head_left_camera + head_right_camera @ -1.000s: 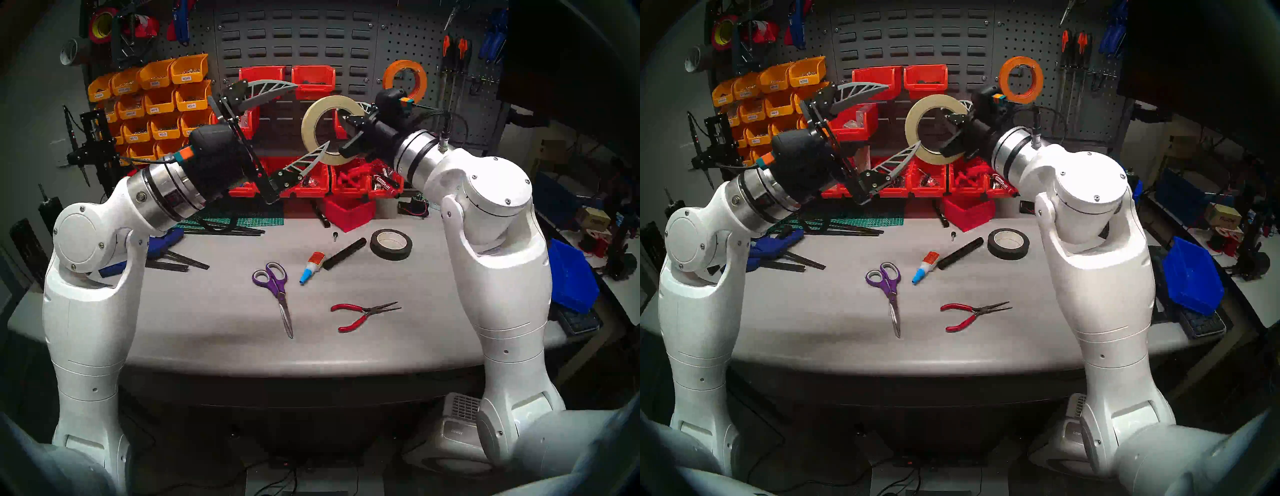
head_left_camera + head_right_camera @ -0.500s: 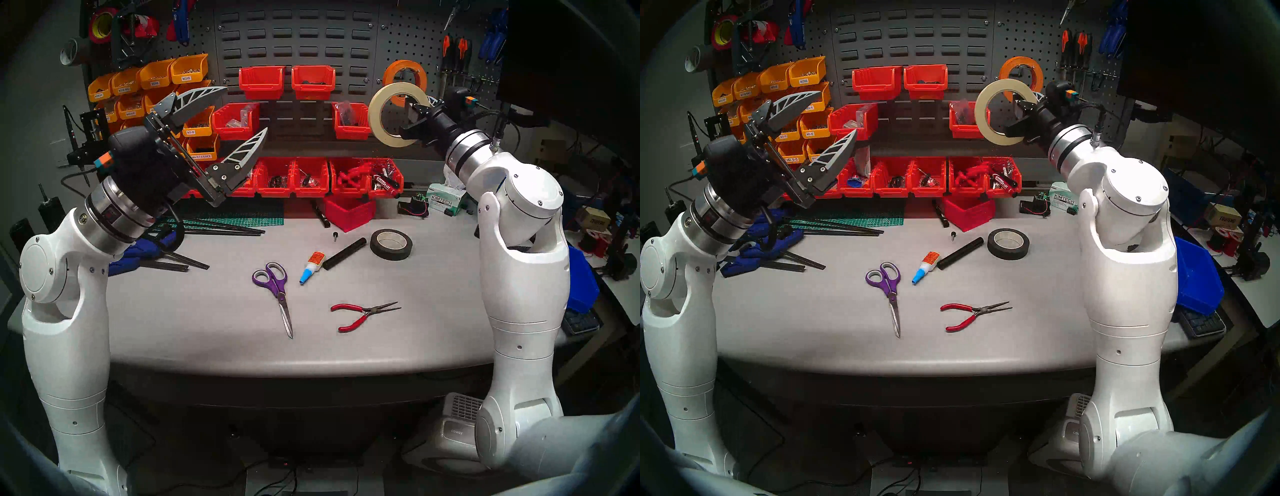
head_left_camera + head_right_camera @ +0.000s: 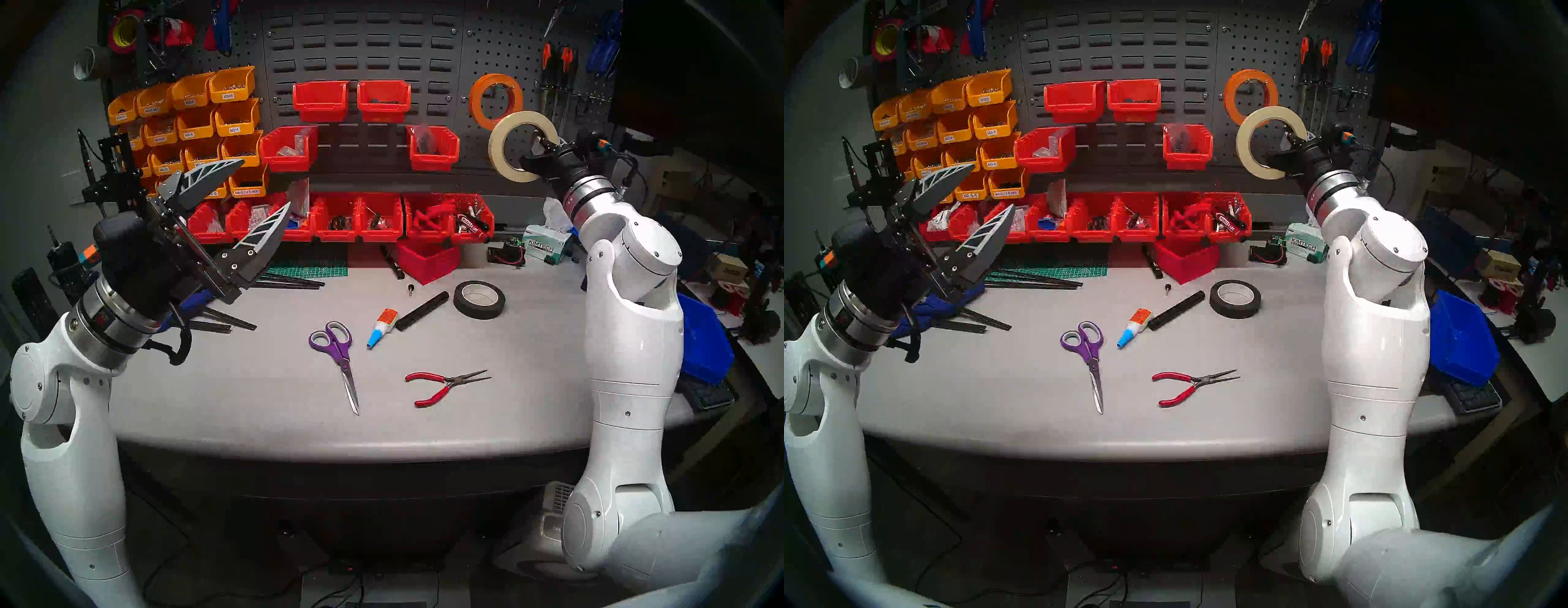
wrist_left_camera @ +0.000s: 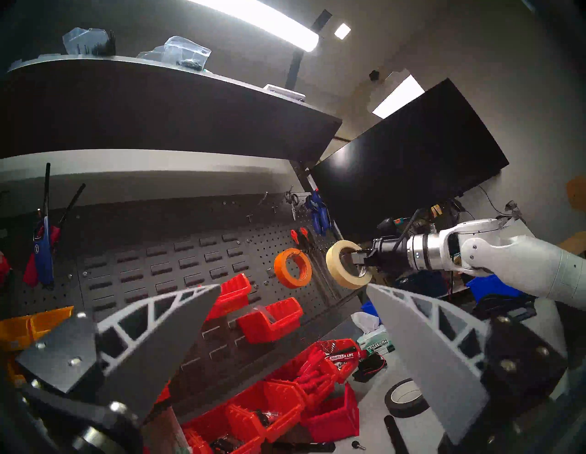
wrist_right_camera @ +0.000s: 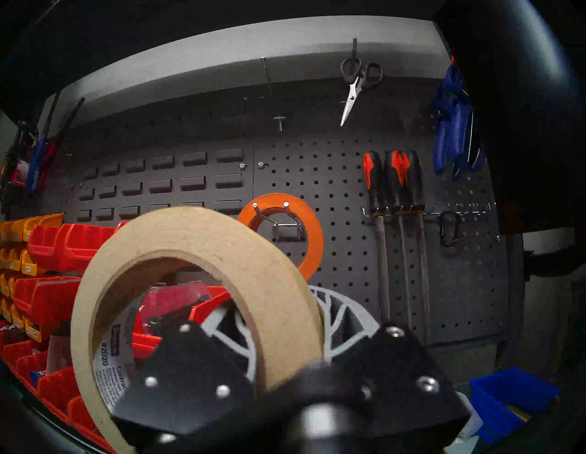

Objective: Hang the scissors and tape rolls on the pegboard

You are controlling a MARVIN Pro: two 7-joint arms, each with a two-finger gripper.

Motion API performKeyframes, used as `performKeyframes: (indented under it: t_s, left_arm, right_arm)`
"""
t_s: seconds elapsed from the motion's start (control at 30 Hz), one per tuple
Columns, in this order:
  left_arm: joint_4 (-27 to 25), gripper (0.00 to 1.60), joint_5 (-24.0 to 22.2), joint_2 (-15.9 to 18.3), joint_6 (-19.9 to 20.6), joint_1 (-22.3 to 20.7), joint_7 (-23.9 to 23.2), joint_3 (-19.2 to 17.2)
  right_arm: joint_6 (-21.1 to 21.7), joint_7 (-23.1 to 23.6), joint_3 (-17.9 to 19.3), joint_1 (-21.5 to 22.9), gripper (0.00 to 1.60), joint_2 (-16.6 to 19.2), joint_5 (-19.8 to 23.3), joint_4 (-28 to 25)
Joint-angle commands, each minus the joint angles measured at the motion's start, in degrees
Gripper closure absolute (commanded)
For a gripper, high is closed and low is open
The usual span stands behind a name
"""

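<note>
The purple-handled scissors (image 3: 335,352) (image 3: 1087,346) lie flat on the grey table, blades toward me. The orange tape roll (image 3: 476,102) (image 3: 1229,95) (image 4: 279,266) (image 5: 314,231) hangs on a two-pronged hook of the pegboard (image 3: 500,51) (image 3: 1255,46) (image 5: 342,177). My right gripper (image 3: 536,159) (image 3: 1284,153) (image 4: 358,260) (image 5: 285,320) is shut on the rim of the cream tape roll (image 3: 495,146) (image 3: 1242,142) (image 4: 331,263) (image 5: 196,228). It holds the roll upright in the air before the pegboard, just below and right of the orange roll. My left gripper (image 3: 265,182) (image 3: 992,186) (image 4: 293,285) hangs open and empty over the table's left.
A black tape roll (image 3: 479,299), a black cylinder (image 3: 422,311), a glue bottle (image 3: 382,327) and red pliers (image 3: 441,384) lie on the table. Red bins (image 3: 382,216) and yellow bins (image 3: 191,123) line the back wall. Screwdrivers (image 5: 396,180) and small scissors (image 5: 358,79) hang on the pegboard.
My right arm has carried the cream roll from the middle, in front of the red bins, rightward to the pegboard beside the orange roll. My left arm, still open, has drawn back left and down.
</note>
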Motion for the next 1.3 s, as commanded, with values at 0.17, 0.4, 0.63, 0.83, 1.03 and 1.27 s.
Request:
performKeyframes:
  t_s: [0.17, 0.4, 0.63, 0.83, 1.03, 1.27]
  left_arm:
    - [-1.72, 0.0, -2.69, -2.76, -0.56, 2.46, -0.77, -2.74]
    - [-1.28, 0.0, -3.34, -4.31, -0.8, 4.14, -1.47, -4.57]
    - [-1.16, 0.0, -3.67, -5.29, -0.88, 5.21, -2.0, -5.53]
    - [-1.41, 0.0, -3.95, -5.83, -0.91, 5.64, -2.22, -5.76]
    - [-1.74, 0.0, -4.18, -6.46, -1.05, 6.03, -2.43, -5.94]
    - [-1.79, 0.0, -4.16, -6.88, -1.36, 5.85, -2.56, -6.36]
  right_arm:
    - [-2.65, -2.24, -1.54, 7.82, 1.6, -0.25, 2.8, 1.34]
    - [-3.08, -3.85, -2.07, 10.26, 1.6, 0.38, 4.27, 3.66]
    - [-2.87, -4.76, -2.41, 13.02, 1.6, 1.45, 5.39, 5.97]
    - [-2.57, -5.46, -2.96, 15.23, 1.6, 1.87, 5.88, 7.59]
    - [-2.55, -6.46, -3.83, 17.39, 1.6, 2.32, 6.51, 10.01]
    - [-2.25, -7.63, -4.48, 19.95, 1.6, 2.8, 7.02, 13.23]
